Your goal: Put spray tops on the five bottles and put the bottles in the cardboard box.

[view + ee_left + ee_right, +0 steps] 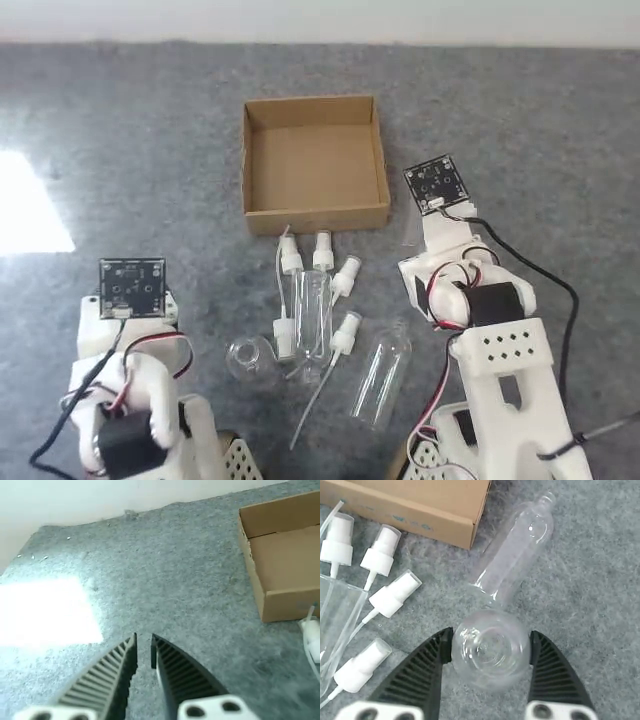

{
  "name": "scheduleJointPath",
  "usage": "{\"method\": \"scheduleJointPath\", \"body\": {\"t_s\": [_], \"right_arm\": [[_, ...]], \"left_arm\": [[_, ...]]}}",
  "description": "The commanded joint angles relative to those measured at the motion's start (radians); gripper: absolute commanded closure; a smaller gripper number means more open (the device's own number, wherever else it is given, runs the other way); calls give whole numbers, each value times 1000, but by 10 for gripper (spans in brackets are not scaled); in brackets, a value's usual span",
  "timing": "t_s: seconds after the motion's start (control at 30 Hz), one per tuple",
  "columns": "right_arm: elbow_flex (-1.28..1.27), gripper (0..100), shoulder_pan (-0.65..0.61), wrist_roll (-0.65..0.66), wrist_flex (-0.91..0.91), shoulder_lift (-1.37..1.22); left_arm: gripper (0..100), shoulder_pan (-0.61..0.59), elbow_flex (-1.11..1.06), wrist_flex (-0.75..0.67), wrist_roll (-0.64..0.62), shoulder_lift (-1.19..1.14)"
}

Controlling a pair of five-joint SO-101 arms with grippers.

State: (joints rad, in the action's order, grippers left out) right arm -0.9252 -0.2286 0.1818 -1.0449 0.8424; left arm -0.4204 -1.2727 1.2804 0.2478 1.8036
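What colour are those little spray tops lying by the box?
The spray tops are white; the right wrist view shows them best.

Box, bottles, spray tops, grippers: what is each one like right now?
cardboard box: open, empty.
spray tops: loose on the table, on no bottle.
bottles on the table: three lying down, one upright, no tops on.
gripped bottle: held by the right gripper.
right gripper: shut on it.
left gripper: nearly shut, empty.

Grey felt surface, white wall behind, bright light patch.
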Motion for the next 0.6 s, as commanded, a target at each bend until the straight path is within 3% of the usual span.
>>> {"method": "scheduleJointPath", "body": {"t_s": [0.0, 0.23, 0.43, 0.57], "right_arm": [[15, 876, 10, -11, 13, 2], [14, 876, 10, -11, 13, 2], [14, 876, 10, -11, 13, 2], [14, 876, 10, -11, 13, 2]], "left_arm": [[956, 77, 94, 52, 20, 15], [956, 130, 173, 75, 23, -58], [956, 190, 360, 81, 15, -381], [954, 273, 473, 83, -74, -588]]}}
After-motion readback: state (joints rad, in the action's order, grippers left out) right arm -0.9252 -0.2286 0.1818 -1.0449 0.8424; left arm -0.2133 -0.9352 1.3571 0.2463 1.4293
